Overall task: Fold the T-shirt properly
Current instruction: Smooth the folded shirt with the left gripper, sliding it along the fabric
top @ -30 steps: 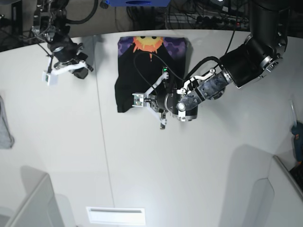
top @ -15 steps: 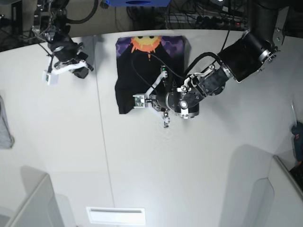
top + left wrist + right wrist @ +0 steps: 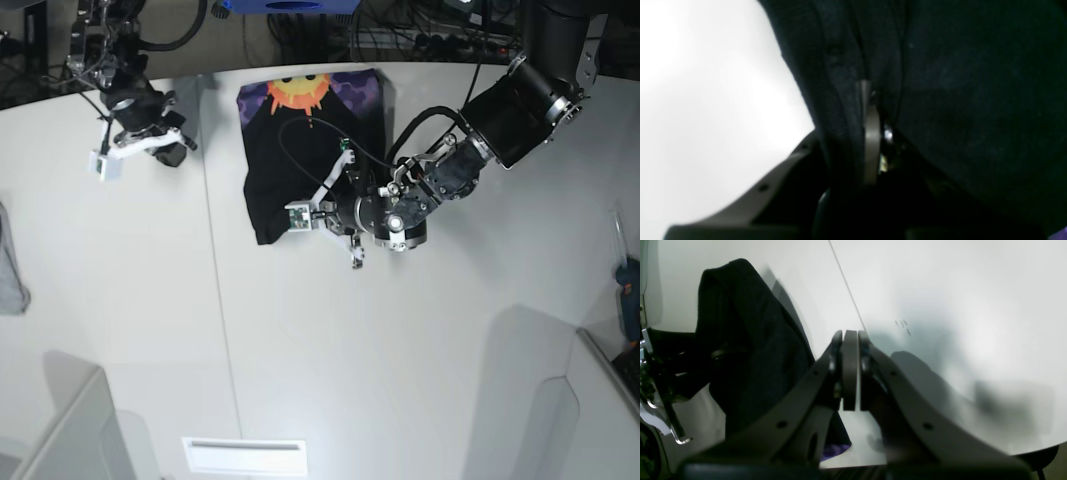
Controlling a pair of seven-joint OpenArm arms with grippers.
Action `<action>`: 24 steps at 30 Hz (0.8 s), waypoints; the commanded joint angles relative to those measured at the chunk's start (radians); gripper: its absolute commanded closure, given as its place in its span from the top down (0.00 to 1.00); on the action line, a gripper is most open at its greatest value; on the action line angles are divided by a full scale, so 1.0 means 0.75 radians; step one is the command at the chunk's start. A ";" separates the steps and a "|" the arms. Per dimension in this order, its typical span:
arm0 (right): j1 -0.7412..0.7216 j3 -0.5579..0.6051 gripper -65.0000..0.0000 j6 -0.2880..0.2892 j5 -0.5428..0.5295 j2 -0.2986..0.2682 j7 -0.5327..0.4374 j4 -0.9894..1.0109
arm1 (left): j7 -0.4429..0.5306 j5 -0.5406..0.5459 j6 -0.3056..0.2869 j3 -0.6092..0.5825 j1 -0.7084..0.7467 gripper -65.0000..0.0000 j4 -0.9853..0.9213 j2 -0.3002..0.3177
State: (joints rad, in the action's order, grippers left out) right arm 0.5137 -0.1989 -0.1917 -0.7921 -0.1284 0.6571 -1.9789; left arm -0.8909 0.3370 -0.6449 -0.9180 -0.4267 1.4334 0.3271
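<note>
Pinching T-shirt (image 3: 300, 150), left jaws (image 3: 873, 110)

- The left arm reaches in from the far right corner of the worktop, bent low, its wrist near the middle.
- The left claw (image 3: 318, 213) is pinched on black cloth, the fabric bunched between its jaws.
- The right arm hangs over the far left corner of the worktop.
- The right claw (image 3: 850, 340) is closed, its pads pressed together, holding nothing.
</note>
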 commanded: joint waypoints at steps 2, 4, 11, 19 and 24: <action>-0.001 -0.006 0.00 0.007 -0.011 -0.012 -0.018 -0.022 | -0.120 -0.049 -0.031 -0.021 -0.007 0.00 -0.014 0.019; 0.001 -0.006 0.00 0.007 -0.011 -0.012 -0.018 -0.022 | -0.120 -0.049 -0.031 -0.021 -0.017 0.00 -0.012 0.019; -0.003 -0.006 0.00 0.007 -0.011 -0.012 -0.018 -0.022 | -0.122 -0.049 -0.033 -0.021 -0.060 0.00 -0.012 0.019; -0.007 -0.006 0.00 0.009 -0.011 -0.012 -0.018 -0.022 | -0.118 -0.049 -0.033 -0.199 -0.134 0.00 -0.012 0.015; -0.005 -0.008 0.00 0.009 -0.011 -0.012 -0.018 -0.022 | -0.122 -0.047 -0.033 -0.205 -0.150 0.00 -0.014 -0.010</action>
State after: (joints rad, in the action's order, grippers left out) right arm 0.5110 -0.1989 -0.1913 -0.7925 -0.1287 0.6575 -1.9789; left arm -0.9432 0.3290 -0.6605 -1.0676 -0.5323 1.4303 0.3161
